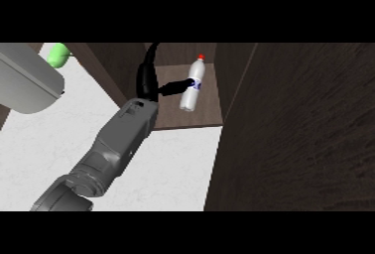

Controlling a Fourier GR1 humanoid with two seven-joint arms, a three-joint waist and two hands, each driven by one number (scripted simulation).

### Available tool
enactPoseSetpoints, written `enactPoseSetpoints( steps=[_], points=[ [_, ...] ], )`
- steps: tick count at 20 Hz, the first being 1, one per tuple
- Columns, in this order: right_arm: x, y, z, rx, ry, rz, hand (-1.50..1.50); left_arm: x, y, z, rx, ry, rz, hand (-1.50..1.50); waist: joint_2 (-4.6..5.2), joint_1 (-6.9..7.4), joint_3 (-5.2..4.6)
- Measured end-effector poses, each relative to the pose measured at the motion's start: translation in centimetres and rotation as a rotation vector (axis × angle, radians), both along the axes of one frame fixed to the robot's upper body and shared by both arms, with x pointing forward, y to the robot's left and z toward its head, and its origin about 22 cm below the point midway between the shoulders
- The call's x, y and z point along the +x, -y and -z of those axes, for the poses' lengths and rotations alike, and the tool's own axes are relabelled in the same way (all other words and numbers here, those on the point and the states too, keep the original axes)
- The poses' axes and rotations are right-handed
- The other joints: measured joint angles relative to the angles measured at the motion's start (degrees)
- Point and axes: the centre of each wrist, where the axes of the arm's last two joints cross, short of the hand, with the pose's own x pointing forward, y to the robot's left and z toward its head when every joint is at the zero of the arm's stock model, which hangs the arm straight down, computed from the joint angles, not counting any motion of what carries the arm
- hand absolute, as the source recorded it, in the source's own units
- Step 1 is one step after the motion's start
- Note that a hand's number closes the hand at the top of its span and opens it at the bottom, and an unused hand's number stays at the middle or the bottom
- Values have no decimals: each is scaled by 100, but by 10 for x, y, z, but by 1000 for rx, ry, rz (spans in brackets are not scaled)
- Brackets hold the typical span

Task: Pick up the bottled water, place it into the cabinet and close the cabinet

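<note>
The bottled water (pixel 192 94) is white with a red cap and a blue label. It stands nearly upright, slightly tilted, inside the open dark wooden cabinet, over its brown shelf (pixel 192 119). A grey forearm comes in from the lower left, and my left hand (pixel 155 84) reaches into the cabinet. One of its black fingers (pixel 174 88) reaches to the bottle's middle at the label. I cannot tell whether the bottle's base touches the shelf. My right hand does not show.
The cabinet's open door (pixel 307 129) fills the right side as a tall dark panel. The white speckled counter (pixel 51 144) lies at the left. A grey appliance (pixel 26 84) and a green object (pixel 58 54) sit at the upper left.
</note>
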Motion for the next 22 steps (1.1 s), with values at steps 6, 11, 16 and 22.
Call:
enactPoseSetpoints(
  steps=[6, 11, 16, 22],
  points=[
    [-1, 0, 1, 9, -15, 0, -150, -1, 0, -3, -176, 103, 150, 150, -37, 33, -3],
    [-1, 0, 0, 3, -27, 4, -150, 0, 5, -9, -274, 145, 274, 150, -51, 91, -7],
    [-1, -1, -1, 12, -40, 22, -150, -5, 9, -9, -362, 139, 409, 150, -90, 162, -7],
    [0, 2, -1, -4, -36, 52, -150, -22, 8, 0, -483, 102, 541, 150, -163, 354, 2]
  ],
)
